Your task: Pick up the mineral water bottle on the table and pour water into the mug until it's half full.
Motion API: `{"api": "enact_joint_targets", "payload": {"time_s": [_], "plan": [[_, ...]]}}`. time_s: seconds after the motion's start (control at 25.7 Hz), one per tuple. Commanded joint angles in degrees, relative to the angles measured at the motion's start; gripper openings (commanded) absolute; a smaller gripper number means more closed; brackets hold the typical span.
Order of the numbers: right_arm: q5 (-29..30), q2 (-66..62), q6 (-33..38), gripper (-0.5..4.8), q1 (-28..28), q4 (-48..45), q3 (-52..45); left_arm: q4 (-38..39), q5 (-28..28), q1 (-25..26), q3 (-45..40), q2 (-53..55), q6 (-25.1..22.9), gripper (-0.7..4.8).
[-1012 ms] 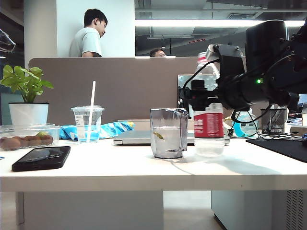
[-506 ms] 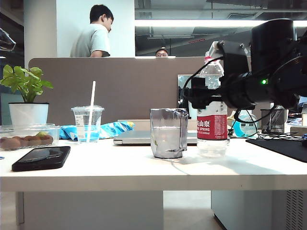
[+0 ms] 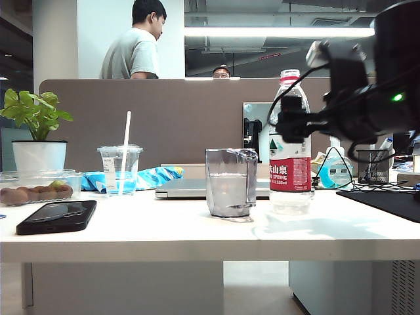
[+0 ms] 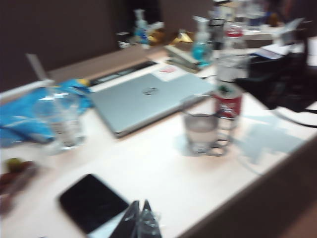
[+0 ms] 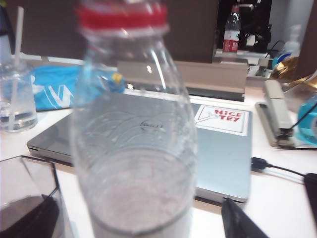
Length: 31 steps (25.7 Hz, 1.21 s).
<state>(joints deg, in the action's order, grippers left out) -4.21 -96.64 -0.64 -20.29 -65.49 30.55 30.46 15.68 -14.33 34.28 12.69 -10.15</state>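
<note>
Black right hand (image 3: 289,125) hangs released at the bottle's shoulder, fingers wide and clear of the plastic; both fingertips show in its own wrist view. Judged: the pour is done and the bottle has been let go. Left hand (image 4: 140,218) is well above the worktop's near edge beside the phone (image 4: 91,201), its fingers seemingly together, though blur prevents a firm reading.

Bottle (image 3: 289,141) stands upright, uncapped, on the worktop (image 3: 197,230), at 3 o'clock of the mug (image 3: 230,182) and just beside it, water left in its lower part. Mug holds water to roughly half. At 9 o'clock, well apart, a lidded cup (image 3: 120,169) with straw holds a little liquid.
</note>
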Motion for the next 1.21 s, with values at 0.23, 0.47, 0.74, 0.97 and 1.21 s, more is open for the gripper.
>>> {"api": "enact_joint_targets", "payload": {"time_s": [0.23,0.47,0.74,0.97,1.21], "plan": [[-1.6,15.1,0.1,4.37,-0.2,-0.7,-10.6,6.4,-8.6,0.2,-0.2,-9.4,-0.6,-0.05],[0.6,29.2,1.7,0.17,-1.7,2.0,-16.8,6.1,-8.6,0.2,-3.9,-9.9,-2.1,-0.05],[3.4,41.8,2.4,-0.01,-4.0,16.3,-17.5,5.3,-12.5,0.2,-6.9,-9.9,-1.9,-0.05],[8.9,56.8,2.9,-0.01,-4.8,29.3,-17.5,5.0,-12.5,0.2,-6.9,-9.9,-1.9,-0.05],[8.8,71.5,3.5,-0.01,-4.7,45.3,-17.5,5.0,-12.5,0.2,-6.9,-9.9,-1.9,-0.05]]}}
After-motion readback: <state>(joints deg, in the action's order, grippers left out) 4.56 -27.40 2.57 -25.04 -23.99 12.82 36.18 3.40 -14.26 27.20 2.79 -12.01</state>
